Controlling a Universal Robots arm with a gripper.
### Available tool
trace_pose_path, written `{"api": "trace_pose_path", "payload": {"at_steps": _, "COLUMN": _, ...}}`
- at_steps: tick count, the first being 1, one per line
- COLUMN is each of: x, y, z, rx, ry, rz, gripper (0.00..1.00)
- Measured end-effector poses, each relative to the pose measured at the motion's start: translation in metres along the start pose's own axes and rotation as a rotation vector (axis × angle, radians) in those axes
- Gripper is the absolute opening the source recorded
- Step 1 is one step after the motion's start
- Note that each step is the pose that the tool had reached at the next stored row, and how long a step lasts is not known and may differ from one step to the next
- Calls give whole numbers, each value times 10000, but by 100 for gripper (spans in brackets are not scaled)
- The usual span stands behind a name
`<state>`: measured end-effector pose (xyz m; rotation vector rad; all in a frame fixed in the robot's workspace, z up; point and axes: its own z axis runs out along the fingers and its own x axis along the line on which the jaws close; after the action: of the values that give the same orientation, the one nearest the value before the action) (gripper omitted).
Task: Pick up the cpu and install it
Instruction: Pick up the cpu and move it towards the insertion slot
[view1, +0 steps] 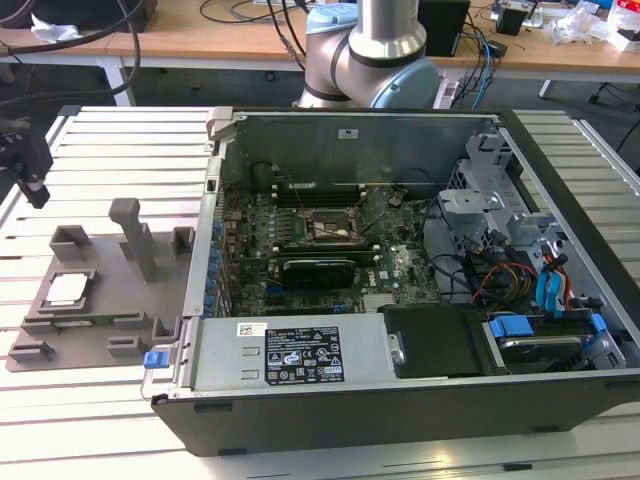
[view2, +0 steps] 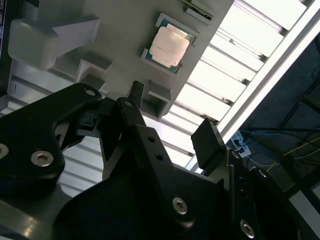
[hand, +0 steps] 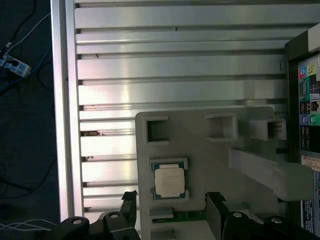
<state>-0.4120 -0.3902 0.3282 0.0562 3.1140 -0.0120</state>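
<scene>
- The small, flat, square cpu with a pale silvery metal top lies in a shallow pocket of the grey plastic fixture plate. The plate rests on the slatted metal table at the exterior view's left, beside the open black computer case.
- The black gripper hangs above the plate's far left side, jaws apart and empty.
- In the first wrist view the cpu lines up with the gap between the fingers, touching neither.
- Likely trouble: the pocket rim hugs the chip (little room for fingertips), so an off-centre descent could land a finger on the rim or tip the chip askew.
</scene>
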Motion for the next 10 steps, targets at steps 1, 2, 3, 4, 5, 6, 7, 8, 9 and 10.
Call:
{"api": "trace_pose_path", "payload": {"at_steps": 1, "x": 0, "y": 0, "z": 5, "rx": 0, "ry": 1, "rz": 0, "gripper": 66}}
{"api": "trace_pose_path", "payload": {"at_steps": 2, "x": 0, "y": 0, "z": 6, "rx": 1, "ry": 2, "rz": 0, "gripper": 66}}
{"api": "trace_pose_path", "payload": {"at_steps": 3, "x": 0, "y": 0, "z": 8, "rx": 1, "ry": 2, "rz": 0, "gripper": 66}}
{"api": "trace_pose_path", "payload": {"at_steps": 4, "x": 0, "y": 0, "z": 11, "rx": -1, "ry": 0, "rz": 0, "gripper": 66}}
{"api": "trace_pose_path", "payload": {"at_steps": 5, "x": 0, "y": 0, "z": 12, "rx": 0, "ry": 1, "rz": 0, "gripper": 66}}
{"api": "trace_pose_path", "payload": {"at_steps": 6, "x": 0, "y": 0, "z": 14, "rx": 0, "ry": 1, "rz": 0, "gripper": 66}}
{"api": "trace_pose_path", "payload": {"at_steps": 7, "x": 0, "y": 0, "z": 15, "rx": 0, "ry": 1, "rz": 0, "gripper": 66}}
{"api": "trace_pose_path", "payload": {"at_steps": 8, "x": 0, "y": 0, "z": 17, "rx": 0, "ry": 1, "rz": 0, "gripper": 66}}
{"api": "trace_pose_path", "payload": {"at_steps": 9, "x": 1, "y": 0, "z": 20, "rx": 0, "ry": 1, "rz": 0, "gripper": 66}}
{"api": "trace_pose_path", "payload": {"at_steps": 10, "x": 0, "y": 0, "z": 23, "rx": 0, "ry": 0, "rz": 0, "gripper": 66}}
